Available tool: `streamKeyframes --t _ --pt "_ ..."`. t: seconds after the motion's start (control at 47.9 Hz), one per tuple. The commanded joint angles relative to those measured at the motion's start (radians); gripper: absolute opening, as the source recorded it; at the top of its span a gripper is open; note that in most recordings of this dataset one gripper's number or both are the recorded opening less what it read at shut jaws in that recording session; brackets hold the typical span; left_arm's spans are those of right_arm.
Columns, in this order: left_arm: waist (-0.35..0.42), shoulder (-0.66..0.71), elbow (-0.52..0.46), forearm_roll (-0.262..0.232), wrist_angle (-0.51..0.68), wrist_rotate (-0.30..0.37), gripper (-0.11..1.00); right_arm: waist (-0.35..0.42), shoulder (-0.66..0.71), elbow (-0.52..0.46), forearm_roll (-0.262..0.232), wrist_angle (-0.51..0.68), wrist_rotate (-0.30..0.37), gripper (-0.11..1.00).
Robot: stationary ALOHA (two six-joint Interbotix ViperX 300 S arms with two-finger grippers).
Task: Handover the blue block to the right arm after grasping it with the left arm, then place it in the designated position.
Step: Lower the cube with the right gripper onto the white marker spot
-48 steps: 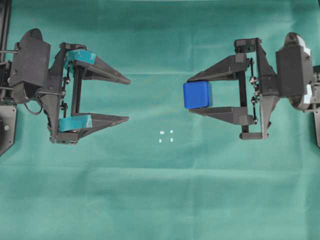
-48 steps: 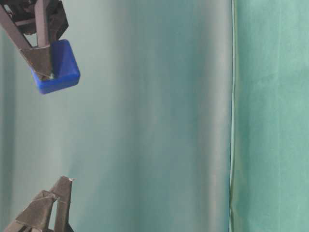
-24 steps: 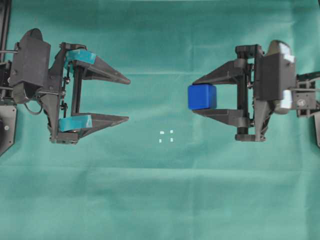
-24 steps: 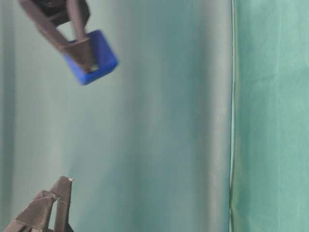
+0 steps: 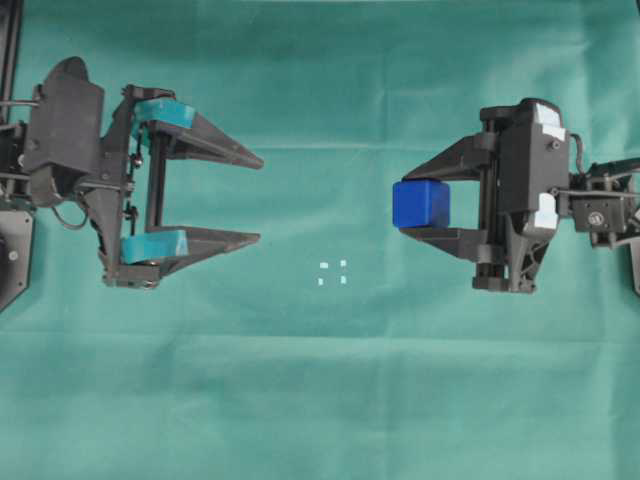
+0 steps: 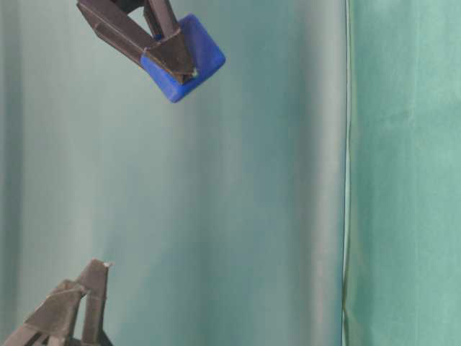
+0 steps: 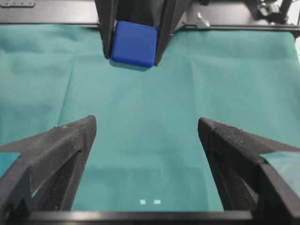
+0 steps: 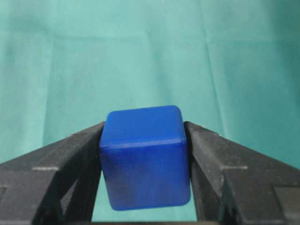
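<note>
The blue block (image 8: 144, 157), pinched on two opposite flat faces by the right arm's fingers (image 8: 70, 159), looks rigid, light and smooth-sided, while the left arm's fingers (image 5: 205, 146) stand wide apart and empty.

Blue block (image 5: 421, 204): one. Robot arms: two, namely left arm (image 5: 62, 130) and right arm (image 5: 600, 200). Grippers: two, one per arm; left gripper (image 5: 258, 198), right gripper (image 5: 402, 203). Fingers: four in all, two on each gripper; teal-banded pair on the left (image 5: 215, 148), all-black pair on the right (image 5: 450, 162). Teal tape bands: two, both on the left gripper. White marks of the designated position (image 5: 332, 272): four, at the corners of one small rectangle. Green cloth (image 5: 320, 400) over the counter: one.
</note>
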Motion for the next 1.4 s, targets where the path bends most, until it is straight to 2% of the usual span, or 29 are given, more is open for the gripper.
streamKeyframes --t 0.0,0.396,0.584,1.001,1.377 --pt "0.003 0.005 -0.035 0.002 0.002 0.002 0.99 0.005 -0.006 -0.029 0.002 -0.006 0.0 0.53" --pt "0.003 0.011 -0.04 0.002 0.009 0.002 0.99 0.003 0.008 -0.029 0.002 -0.008 0.002 0.53" --pt "0.003 0.011 -0.041 0.002 0.009 0.002 0.99 0.003 0.058 -0.029 0.003 -0.052 0.005 0.53" --pt "0.003 0.008 -0.038 0.003 0.009 0.003 0.99 -0.006 0.273 -0.049 0.006 -0.224 0.046 0.53" --pt "0.003 0.003 -0.034 0.003 0.009 0.002 0.99 -0.031 0.509 -0.121 0.006 -0.37 0.075 0.53"
